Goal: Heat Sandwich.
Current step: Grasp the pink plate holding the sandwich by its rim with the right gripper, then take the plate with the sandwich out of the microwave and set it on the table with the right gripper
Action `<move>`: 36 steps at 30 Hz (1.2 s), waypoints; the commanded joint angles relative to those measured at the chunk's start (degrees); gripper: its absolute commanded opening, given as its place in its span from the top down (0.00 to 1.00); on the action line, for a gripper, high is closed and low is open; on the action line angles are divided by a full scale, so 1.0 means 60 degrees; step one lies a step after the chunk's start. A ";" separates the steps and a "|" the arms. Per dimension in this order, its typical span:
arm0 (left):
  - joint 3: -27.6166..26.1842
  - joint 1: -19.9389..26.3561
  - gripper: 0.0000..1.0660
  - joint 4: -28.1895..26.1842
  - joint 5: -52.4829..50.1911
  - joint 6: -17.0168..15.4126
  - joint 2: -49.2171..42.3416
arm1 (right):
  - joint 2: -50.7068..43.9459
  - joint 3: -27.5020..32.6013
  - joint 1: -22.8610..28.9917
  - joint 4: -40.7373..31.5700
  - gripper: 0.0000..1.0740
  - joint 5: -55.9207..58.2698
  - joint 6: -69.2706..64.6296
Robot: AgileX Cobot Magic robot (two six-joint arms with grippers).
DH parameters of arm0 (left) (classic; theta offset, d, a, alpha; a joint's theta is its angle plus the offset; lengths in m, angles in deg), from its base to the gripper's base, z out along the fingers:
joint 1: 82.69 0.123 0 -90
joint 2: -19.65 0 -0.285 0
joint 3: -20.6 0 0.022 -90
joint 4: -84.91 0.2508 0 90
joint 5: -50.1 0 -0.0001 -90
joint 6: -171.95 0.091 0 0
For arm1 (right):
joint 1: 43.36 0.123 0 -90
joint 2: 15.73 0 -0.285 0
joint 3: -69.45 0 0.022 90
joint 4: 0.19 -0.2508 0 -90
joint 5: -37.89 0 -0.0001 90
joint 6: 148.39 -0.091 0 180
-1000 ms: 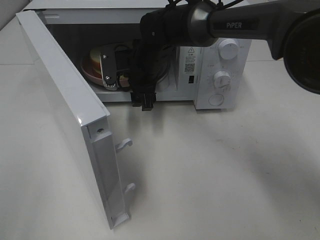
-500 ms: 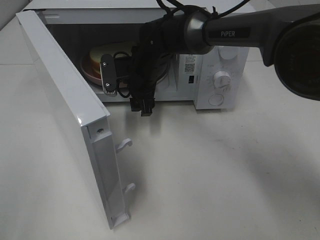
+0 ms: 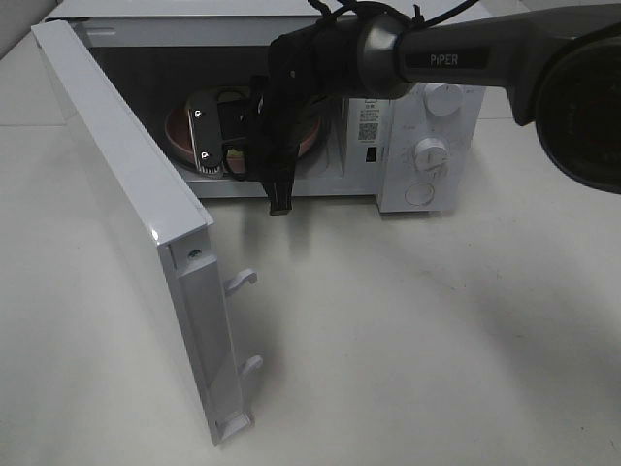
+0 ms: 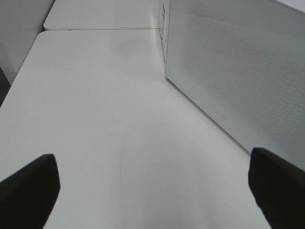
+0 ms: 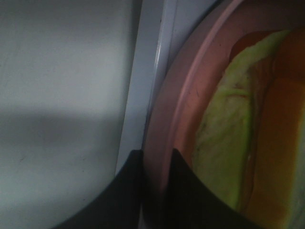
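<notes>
Microwave (image 3: 291, 107) as the landmark: its white door (image 3: 126, 214) swings wide open toward the camera off its left side, with two white latch hooks (image 3: 241, 282) jutting from the door's free edge, nearer the viewer than anything else on the white table (image 3: 437, 330). Farther back, at the mouth of the microwave's dark cavity, the right arm (image 3: 466, 58) reaches in from the control-panel side, its grey forearm marked PIPER, with black cables bundled around the wrist. The right gripper (image 5: 155, 164) sits just inside the cavity opening. In the right wrist view its two dark fingers (image 5: 128, 186) are drawn close together on either side of the rim of the pink plate (image 5: 164, 109), clamped on that rim with no gap visible between pads and plate. The plate lies inside the microwave cavity, its edge just beside the white front sill. On the plate, a little deeper into the cavity than the pinched rim, rests the sandwich (image 5: 228, 143), showing pale green filling and an orange-tan side in the close view; the gripper touches only the plate. In the high view the sandwich is mostly hidden behind the gripper body. To the right of the cavity, the microwave's panel carries two white knobs (image 3: 432, 150) and a round button below them. Beside the microwave's perforated white side wall, the left gripper (image 4: 152, 191) hangs over bare table with its dark fingertips (image 4: 28, 191) spread far apart and nothing between them.
</notes>
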 commanded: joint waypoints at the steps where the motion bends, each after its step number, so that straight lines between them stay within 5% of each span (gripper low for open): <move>1: 0.0010 0.0010 0.03 0.0010 0.0000 -0.0048 -0.0220 | 0.0095 0.0095 0.0000 -0.0210 1.00 0.0869 -0.0086; 28: 0.0010 0.0010 0.03 0.0010 0.0000 -0.0048 -0.0220 | -0.0258 0.0124 0.0010 -0.0201 1.00 0.0840 0.0936; 36: 0.0010 0.0010 0.03 0.0010 0.0000 -0.0048 -0.0220 | -0.1346 0.1662 0.0019 -0.0220 1.00 -0.0201 0.2063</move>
